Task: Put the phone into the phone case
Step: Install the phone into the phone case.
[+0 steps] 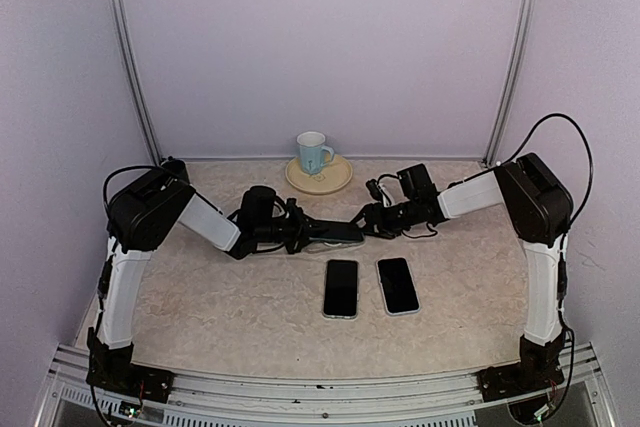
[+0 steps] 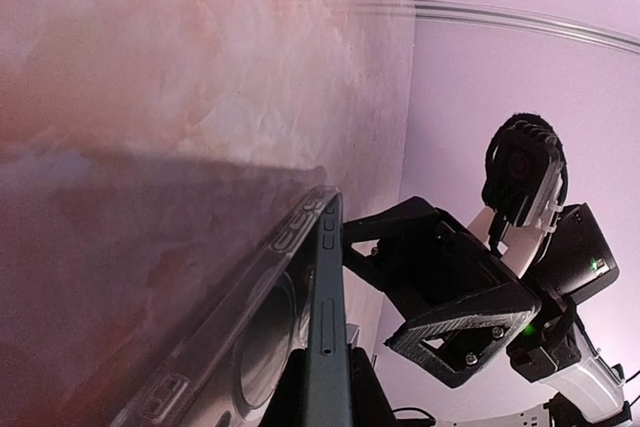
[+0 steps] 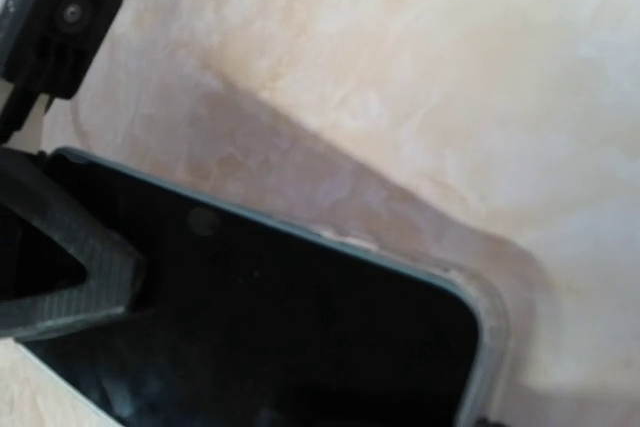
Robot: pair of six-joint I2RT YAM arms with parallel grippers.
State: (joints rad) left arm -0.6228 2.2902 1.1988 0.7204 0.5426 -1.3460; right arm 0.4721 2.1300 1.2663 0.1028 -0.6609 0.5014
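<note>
Clamping one phone (image 1: 335,231) and case (image 2: 230,347), left gripper (image 1: 302,231) closed, right gripper (image 1: 371,219) unclear, two phones (image 1: 341,288) (image 1: 397,286) lying, one mug (image 1: 313,152)

walls (image 1: 320,47) lilac, plain | posts (image 1: 128,57) metal, back corners | table (image 1: 220,297) beige, marbled | rail (image 1: 320,387) metal, near edge | light soft, even

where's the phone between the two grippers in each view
Top external: phone near the picture's centre.
Left wrist: bottom centre, edge-on, beside a clear case.
Right wrist: its dark screen fills the lower half.
Shared landmark: the marbled tabletop.
</note>
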